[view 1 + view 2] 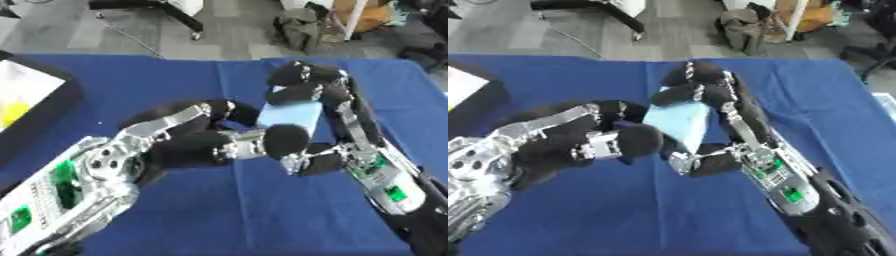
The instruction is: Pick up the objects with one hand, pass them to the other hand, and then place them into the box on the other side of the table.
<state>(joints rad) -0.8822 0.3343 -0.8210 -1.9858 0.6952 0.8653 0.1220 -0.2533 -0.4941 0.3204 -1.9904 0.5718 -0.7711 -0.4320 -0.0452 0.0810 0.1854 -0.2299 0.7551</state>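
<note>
My right hand (319, 100) has its fingers curled over the top of the pale blue block (290, 114) and its thumb under it, holding it above the middle of the blue table (175, 75). My left hand (206, 135) meets it from the other side, fingers curled against the block's near edge and thumb across its lower face, so both hands seem to be gripping it. I judge this to be the handover. To do it well, my left fingers should close fully round the block before my right ones let go, and the right should draw straight back. The box (54, 107) sits at the table's left edge, well apart, dark-walled, holding something white and something yellow.
</note>
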